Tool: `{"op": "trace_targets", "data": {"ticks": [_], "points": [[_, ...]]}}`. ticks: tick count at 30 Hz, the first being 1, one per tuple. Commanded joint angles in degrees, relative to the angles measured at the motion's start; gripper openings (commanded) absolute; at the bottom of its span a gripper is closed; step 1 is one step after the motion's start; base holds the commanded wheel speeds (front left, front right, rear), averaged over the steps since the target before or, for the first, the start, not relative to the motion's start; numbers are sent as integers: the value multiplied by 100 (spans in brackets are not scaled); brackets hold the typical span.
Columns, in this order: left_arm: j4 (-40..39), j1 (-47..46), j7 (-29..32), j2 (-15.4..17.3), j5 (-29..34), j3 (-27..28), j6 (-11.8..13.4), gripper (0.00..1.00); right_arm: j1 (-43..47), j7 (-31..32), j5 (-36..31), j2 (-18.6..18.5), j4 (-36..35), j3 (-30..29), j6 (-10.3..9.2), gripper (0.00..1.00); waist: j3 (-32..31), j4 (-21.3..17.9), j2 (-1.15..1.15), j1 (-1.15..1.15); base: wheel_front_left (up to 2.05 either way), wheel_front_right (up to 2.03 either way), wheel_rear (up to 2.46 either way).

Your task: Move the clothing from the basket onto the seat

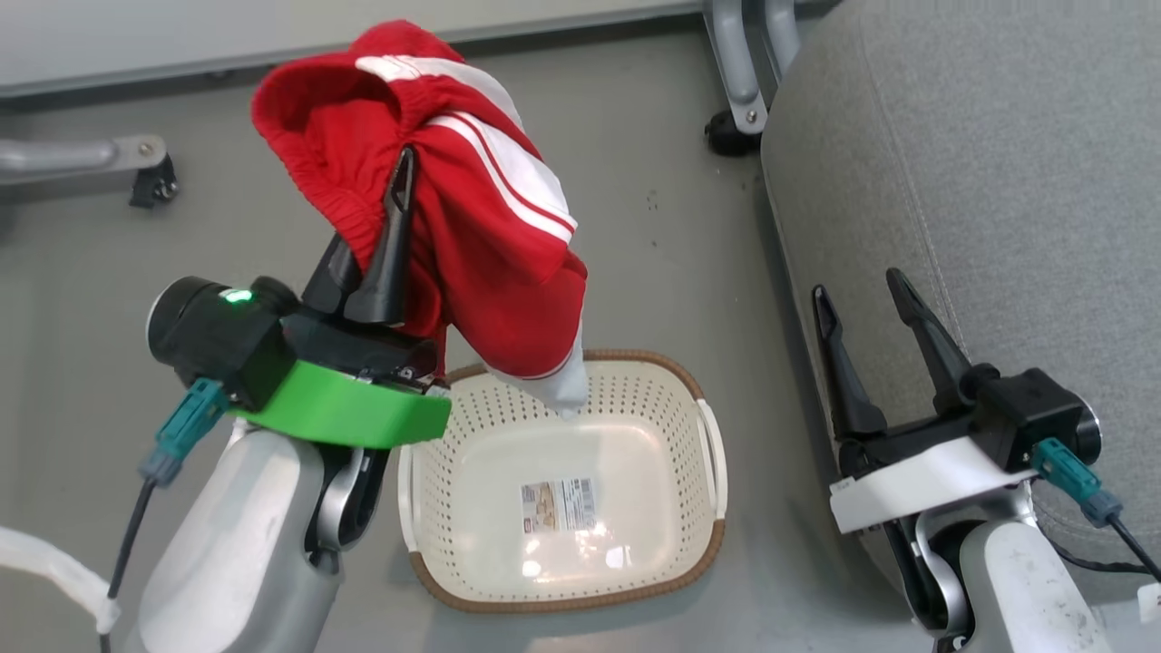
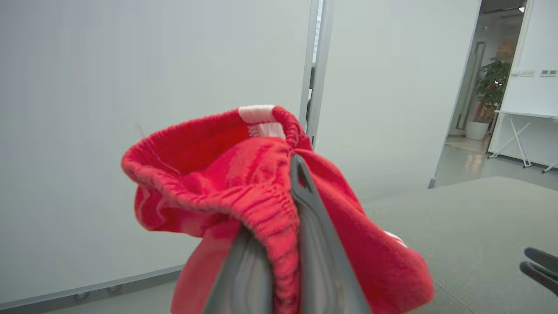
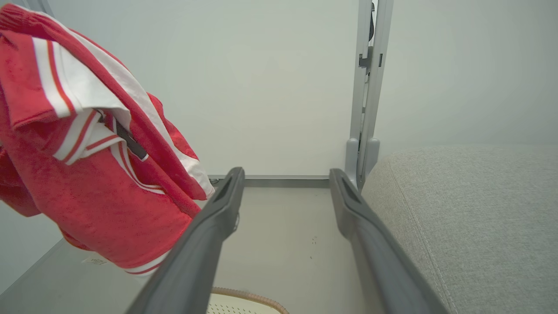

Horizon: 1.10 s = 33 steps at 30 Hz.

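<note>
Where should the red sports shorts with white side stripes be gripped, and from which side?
On the gathered elastic waistband, where the left gripper is shut on it. That thick band bunches between the fingers, so the red white-striped shorts hang below it over the cream perforated plastic basket. Come from the robot's side, fingers pointing forward, about level.

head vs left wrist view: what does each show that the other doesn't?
Head, not left wrist: the basket on the floor, with a sticker on its bottom. Left wrist, not head: an open doorway with a potted plant beyond it. Both: the red shorts clamped in the left gripper, held up off the floor, and the grey seat to the right.
</note>
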Motion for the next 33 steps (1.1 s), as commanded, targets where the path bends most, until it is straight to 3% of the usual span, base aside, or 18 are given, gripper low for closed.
{"op": "trace_targets", "data": {"ticks": [1,14,33], "points": [[-159,135,-21,60,-56,41,38,0,118,39,-4,-18,-34,5,1,100,-308,106,0,0,0,0,0],[-1234,932,232,266,-165,-34,243,0,670,312,116,-18,-181,182,1,100,-960,14,0,0,0,0,0],[-1540,1574,491,351,-387,-151,426,0,1089,446,264,-17,-245,253,1,100,-1382,-69,0,0,0,0,0]]}}
